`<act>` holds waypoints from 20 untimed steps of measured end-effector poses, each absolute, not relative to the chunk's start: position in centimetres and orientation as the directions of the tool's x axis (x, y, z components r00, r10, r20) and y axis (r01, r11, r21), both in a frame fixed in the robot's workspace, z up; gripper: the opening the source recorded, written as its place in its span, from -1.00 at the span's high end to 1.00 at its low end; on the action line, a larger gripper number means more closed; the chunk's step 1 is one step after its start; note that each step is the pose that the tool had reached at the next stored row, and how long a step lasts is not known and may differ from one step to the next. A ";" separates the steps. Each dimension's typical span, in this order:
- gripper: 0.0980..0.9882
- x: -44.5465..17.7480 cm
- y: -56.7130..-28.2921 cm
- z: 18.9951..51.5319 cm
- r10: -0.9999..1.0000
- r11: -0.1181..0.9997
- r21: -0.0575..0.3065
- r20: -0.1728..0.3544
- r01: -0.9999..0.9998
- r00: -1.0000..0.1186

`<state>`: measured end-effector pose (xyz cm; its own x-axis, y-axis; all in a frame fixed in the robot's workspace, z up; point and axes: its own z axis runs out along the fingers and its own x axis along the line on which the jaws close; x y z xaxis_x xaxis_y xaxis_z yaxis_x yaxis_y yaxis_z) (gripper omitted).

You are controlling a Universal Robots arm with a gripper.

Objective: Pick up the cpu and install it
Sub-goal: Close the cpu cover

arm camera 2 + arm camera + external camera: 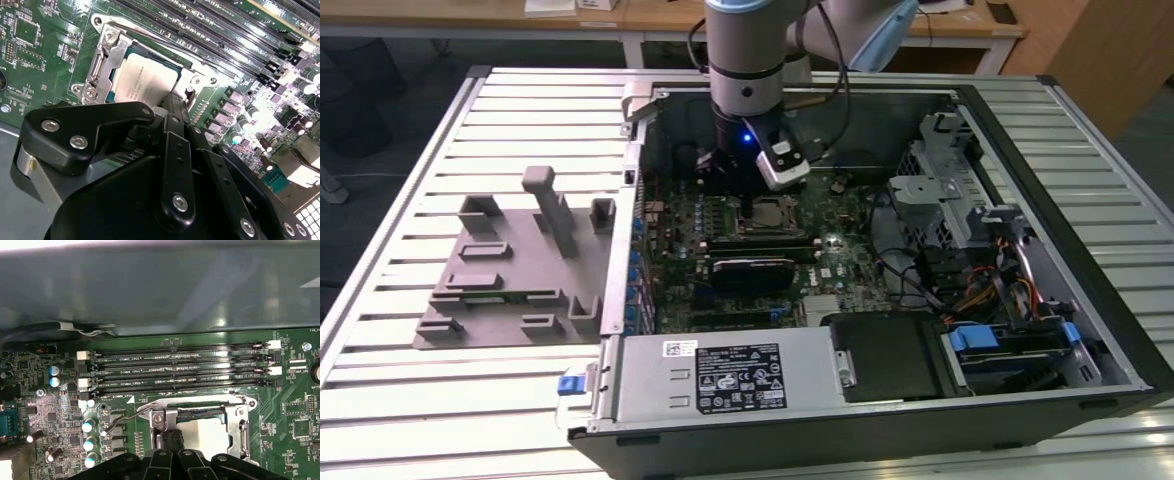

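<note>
The cpu (145,80), a small square chip with a silver top, lies flat in the metal-framed socket (102,60) on the green motherboard (40,60). In the first wrist view the cpu (207,432) shows within the socket frame (241,427). In the exterior view the cpu (767,212) sits mid-board inside the open computer case, just below the arm (747,70). My black gripper (176,100) hangs right over the socket, its tips together at the cpu's edge (172,440). It looks shut, with nothing lifted between the tips.
Several long memory slots (180,367) run beside the socket, with capacitors (89,442) close by. The case wall (160,290) rises behind them. A power supply (720,375) and drive cage (941,170) crowd the case. A grey fixture plate (507,270) lies on the slatted table at the exterior view's left.
</note>
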<state>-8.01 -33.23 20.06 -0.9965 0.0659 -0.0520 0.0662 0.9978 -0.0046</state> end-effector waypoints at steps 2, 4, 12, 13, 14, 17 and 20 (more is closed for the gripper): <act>0.98 -8.0 -33.2 20.2 0.066 0.998 -0.005 -0.052 0.066 -0.996; 0.98 -8.0 -33.2 20.3 0.066 0.998 -0.005 -0.052 0.066 -0.996; 0.98 -8.6 -33.3 20.1 0.066 0.998 -0.005 -0.052 0.066 -0.996; 0.98 -8.6 -33.3 20.0 0.066 0.998 -0.006 -0.052 0.066 -0.996; 0.98 -8.6 -33.3 19.9 0.066 0.998 -0.006 -0.052 0.066 -0.996; 0.98 -8.6 -33.4 19.9 0.065 0.998 -0.005 -0.053 0.066 -0.996; 0.98 -8.5 -33.4 19.9 0.066 0.998 -0.005 -0.053 0.066 -0.996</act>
<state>-8.53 -33.37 19.88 -0.9965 0.0656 -0.0526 0.0659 0.9978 -0.0049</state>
